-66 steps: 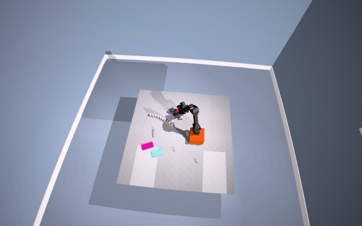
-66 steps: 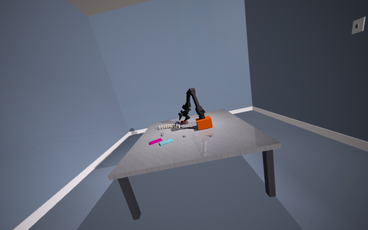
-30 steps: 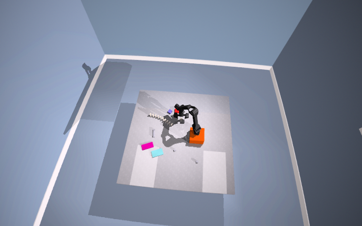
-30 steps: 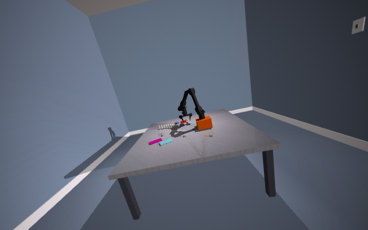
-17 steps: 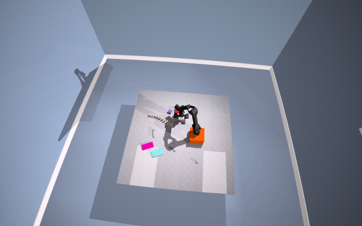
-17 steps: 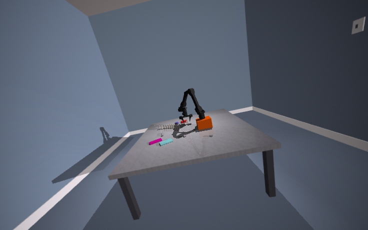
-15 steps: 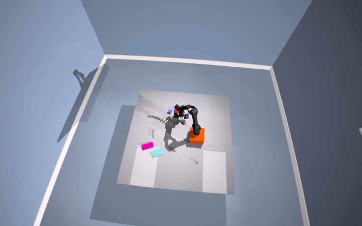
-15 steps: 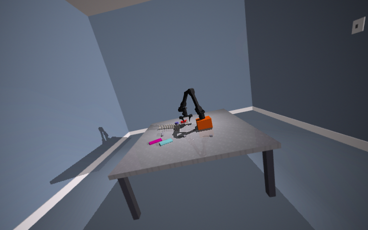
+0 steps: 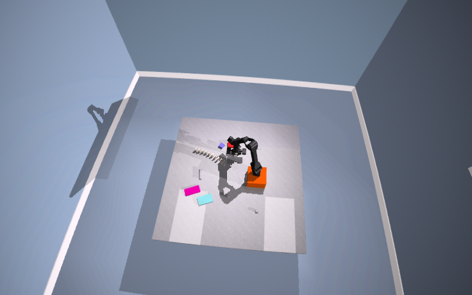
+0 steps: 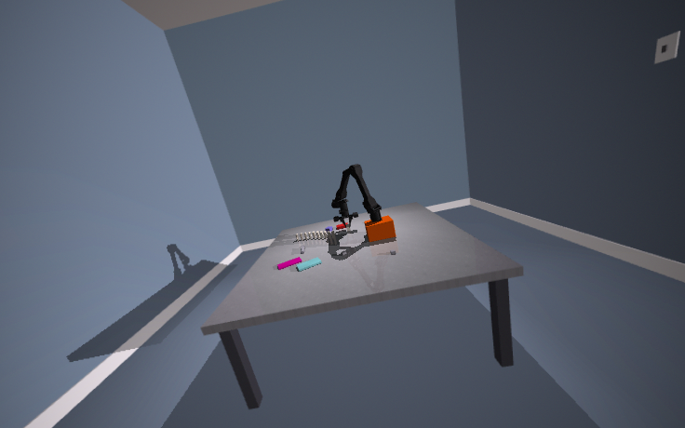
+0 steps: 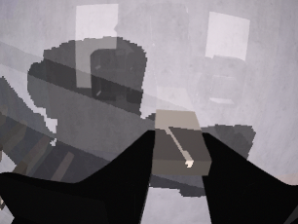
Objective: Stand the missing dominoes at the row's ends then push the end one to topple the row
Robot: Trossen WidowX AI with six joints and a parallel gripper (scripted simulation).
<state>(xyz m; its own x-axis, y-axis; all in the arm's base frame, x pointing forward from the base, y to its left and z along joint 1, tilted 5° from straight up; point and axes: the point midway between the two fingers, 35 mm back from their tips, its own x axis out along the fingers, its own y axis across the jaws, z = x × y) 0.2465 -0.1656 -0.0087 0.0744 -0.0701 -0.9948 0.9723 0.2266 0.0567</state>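
A row of several cream dominoes (image 9: 206,154) (image 10: 310,236) stands on the table left of the arm; part of it shows at the left edge of the wrist view, in shadow. My gripper (image 10: 347,226) (image 11: 177,138) points down, to the right of the row's near end. It is shut on a beige domino (image 11: 175,119), with one black finger against each side. The domino's lower part and whether it touches the table cannot be made out.
A purple block (image 9: 221,145) (image 10: 329,229) and a red block (image 9: 229,144) (image 10: 341,226) lie behind the row. Magenta (image 9: 192,190) (image 10: 289,263) and cyan (image 9: 205,199) (image 10: 309,264) blocks lie in front. Small grey objects (image 9: 200,174) (image 9: 256,211) are nearby. The orange base (image 9: 256,179) (image 10: 381,229) is at right.
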